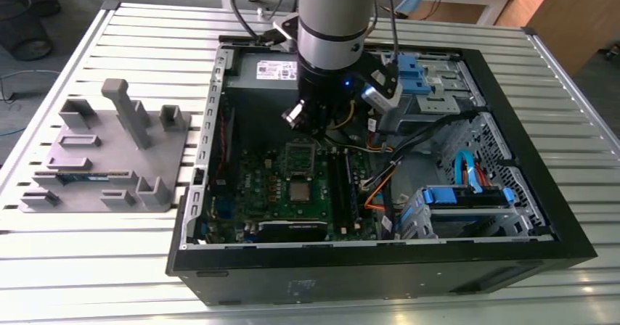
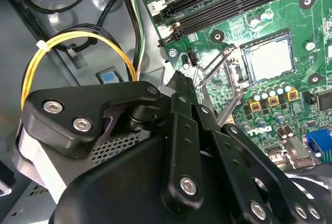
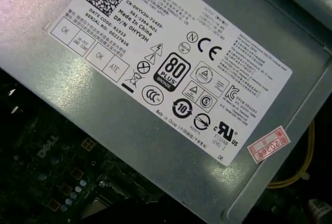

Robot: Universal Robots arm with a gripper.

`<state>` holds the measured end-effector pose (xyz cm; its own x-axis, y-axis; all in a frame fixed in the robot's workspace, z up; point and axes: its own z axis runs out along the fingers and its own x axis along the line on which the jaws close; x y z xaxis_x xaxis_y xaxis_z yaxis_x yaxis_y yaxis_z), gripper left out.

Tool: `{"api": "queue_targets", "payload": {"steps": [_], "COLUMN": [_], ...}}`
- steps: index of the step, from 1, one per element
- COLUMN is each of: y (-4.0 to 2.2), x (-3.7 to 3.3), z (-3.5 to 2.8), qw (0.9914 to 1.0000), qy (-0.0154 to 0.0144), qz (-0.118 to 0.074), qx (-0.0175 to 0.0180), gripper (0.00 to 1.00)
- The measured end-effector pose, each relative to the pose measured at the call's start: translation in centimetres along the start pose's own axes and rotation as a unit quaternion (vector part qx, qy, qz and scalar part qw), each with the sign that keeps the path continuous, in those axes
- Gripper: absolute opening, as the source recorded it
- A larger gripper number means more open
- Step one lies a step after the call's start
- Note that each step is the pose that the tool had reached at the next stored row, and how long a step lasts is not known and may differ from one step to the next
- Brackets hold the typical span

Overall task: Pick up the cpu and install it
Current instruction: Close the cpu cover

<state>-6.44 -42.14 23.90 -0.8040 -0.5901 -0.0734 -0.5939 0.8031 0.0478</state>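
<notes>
Lying open on a slatted metal table (image 1: 116,267), a black computer case (image 1: 542,216) holds a green motherboard (image 1: 290,194), a grey power supply (image 3: 155,89) with a white label, and blue drive caddies (image 1: 470,194). The cpu (image 2: 269,58) sits in the motherboard socket, its load lever (image 2: 210,68) raised, seen in the second wrist view. The robot arm's gripper (image 1: 315,129) hangs inside the case above the board; its fingers are closed. A grey parts tray (image 1: 68,158) beside the case holds a memory stick (image 1: 83,178).
</notes>
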Motion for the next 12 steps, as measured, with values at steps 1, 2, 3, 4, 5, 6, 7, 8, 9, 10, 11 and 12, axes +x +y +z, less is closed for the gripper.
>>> {"api": "queue_targets", "payload": {"steps": [1,2,3,4,5,6,7,8,9,10,11,12], "y": [0.0,0.0,0.0,-0.01,-0.02,-0.05,-0.09,-0.13,-0.18,-0.23,-0.28,-0.34], "x": [0.0,-0.01,-0.01,0.0,0.01,0.02,0.05,0.08,0.11,0.15,0.19,0.23], "z": [-0.06,-0.12,-0.17,-0.21,-0.23,-0.24,-0.26,-0.27,-0.27,-0.28,-0.29,-0.29], "qw": [1.0,1.0,1.0,1.0,1.0,1.0,0.99999,0.99999,0.99998,0.99997,0.99996,0.99994], "qy": [0.0,0.0,0.0,-0.0001,-0.0001,0.0,0.0001,0.0001,0.0002,0.0003,0.0004,0.0004], "qz": [0.0,-0.001,-0.001,-0.001,-0.002,-0.003,-0.004,-0.005,-0.007,-0.008,-0.009,-0.011], "qx": [-0.0001,-0.0001,-0.0001,-0.0002,-0.0002,-0.0003,-0.0003,-0.0005,-0.0005,-0.0007,-0.0008,-0.0008], "gripper": [0.11,0.11,0.11,0.11,0.11,0.11,0.11,0.11,0.11,0.11,0.11,0.11]}}
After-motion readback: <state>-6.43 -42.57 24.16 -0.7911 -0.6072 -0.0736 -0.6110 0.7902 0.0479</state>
